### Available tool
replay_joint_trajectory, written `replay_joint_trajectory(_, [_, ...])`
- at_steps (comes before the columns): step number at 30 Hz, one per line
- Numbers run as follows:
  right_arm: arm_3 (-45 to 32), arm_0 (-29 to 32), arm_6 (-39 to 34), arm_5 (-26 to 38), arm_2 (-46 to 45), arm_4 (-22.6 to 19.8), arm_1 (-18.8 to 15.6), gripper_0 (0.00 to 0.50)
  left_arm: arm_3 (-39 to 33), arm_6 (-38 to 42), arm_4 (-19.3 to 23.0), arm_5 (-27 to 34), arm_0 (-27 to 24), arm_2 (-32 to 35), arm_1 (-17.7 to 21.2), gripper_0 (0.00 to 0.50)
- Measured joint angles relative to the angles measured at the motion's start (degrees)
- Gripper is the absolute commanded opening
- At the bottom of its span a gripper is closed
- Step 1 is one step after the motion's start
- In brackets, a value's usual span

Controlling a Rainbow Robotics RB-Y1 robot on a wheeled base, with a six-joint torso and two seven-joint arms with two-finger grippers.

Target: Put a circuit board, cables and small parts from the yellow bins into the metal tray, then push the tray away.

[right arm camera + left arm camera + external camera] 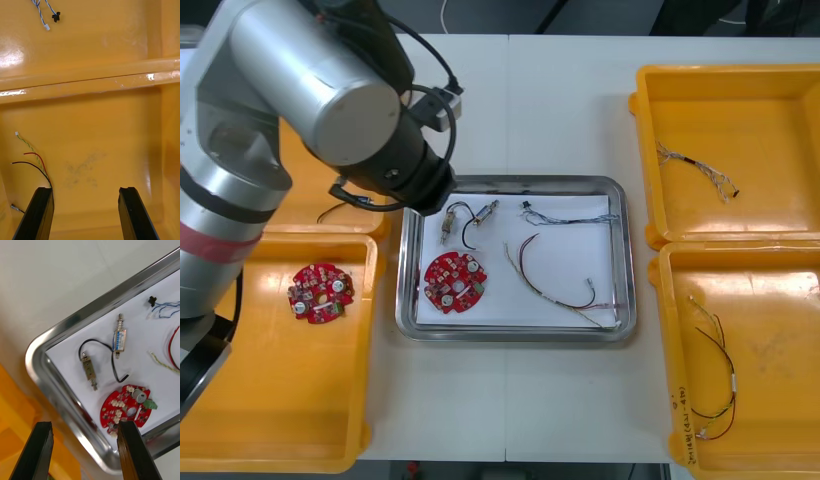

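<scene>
The metal tray, white inside, holds a round red circuit board, two small metal parts joined by a black cable, a blue and white cable and a red and black cable. My left arm reaches over the tray's far left corner. In the left wrist view my left gripper hangs open above the tray's rim, with the board and metal parts just beyond its fingers. My right gripper is open and holds nothing over an orange bin floor, a red and black cable beside its finger.
A second red circuit board lies in the near left yellow bin. The far right bin holds a thin cable. The near right bin holds a red and black cable. White table lies beyond the tray.
</scene>
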Motion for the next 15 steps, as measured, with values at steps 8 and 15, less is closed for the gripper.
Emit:
replay_joint_trajectory(8, [-0.34,0.11,0.0,0.0,0.0,0.32,0.0,0.5,-7.61,0.01,3.39,3.26,6.5,6.96,5.9,0.5])
replay_joint_trajectory(15, [-1.49,0.13,-0.02,0.0,0.05,0.23,-0.19,0.5,-8.85,0.01,7.86,3.41,10.37,14.01,10.18,0.5])
